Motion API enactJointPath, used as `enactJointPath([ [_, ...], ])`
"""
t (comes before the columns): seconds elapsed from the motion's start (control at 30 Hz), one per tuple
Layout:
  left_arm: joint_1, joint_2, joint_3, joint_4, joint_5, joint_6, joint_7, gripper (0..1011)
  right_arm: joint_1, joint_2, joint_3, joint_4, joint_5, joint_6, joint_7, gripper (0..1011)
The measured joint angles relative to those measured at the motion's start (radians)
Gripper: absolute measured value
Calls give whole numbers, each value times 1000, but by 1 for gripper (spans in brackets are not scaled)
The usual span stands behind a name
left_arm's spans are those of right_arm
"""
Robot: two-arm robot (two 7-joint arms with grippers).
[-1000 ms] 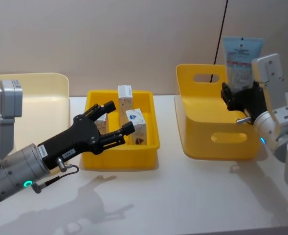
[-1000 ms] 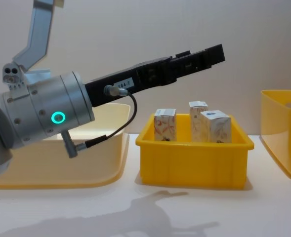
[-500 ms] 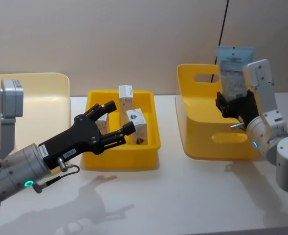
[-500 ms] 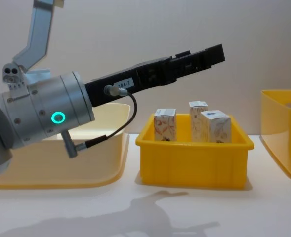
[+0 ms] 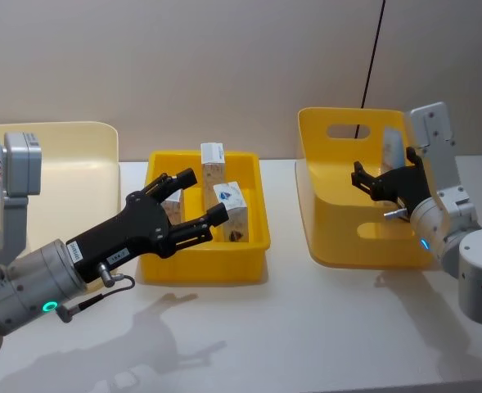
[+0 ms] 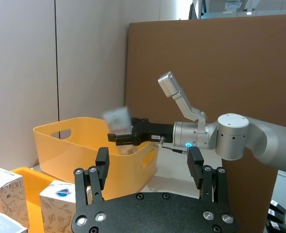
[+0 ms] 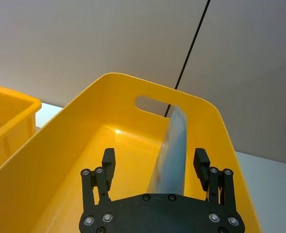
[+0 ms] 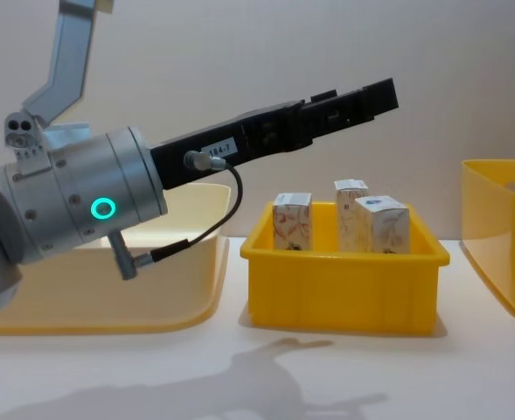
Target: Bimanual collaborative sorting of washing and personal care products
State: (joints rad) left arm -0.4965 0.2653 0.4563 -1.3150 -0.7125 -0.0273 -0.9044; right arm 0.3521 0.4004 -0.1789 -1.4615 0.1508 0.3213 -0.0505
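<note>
Right gripper (image 5: 362, 180) jaws wide astride tube (image 5: 392, 148), left gripper (image 5: 201, 195) outstretched

Centre bin (image 5: 204, 267): bright yellow, shallow, rectangular, stood on white table (image 5: 306, 327).
Right bin (image 5: 331, 213): deeper, yellow, with slotted handles, set apart from centre bin.
Left bin (image 5: 69, 168): pale cream, rounded corners.
Cable (image 5: 373, 53): black, ran down wall (image 5: 224, 65) behind right bin.
</note>
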Motion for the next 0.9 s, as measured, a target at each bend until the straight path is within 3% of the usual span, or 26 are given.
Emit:
enactJointPath([
  [0.9,0,0,0,0,0,0,0,1003,2,-4,-1,4,-2,7,-2,1001],
])
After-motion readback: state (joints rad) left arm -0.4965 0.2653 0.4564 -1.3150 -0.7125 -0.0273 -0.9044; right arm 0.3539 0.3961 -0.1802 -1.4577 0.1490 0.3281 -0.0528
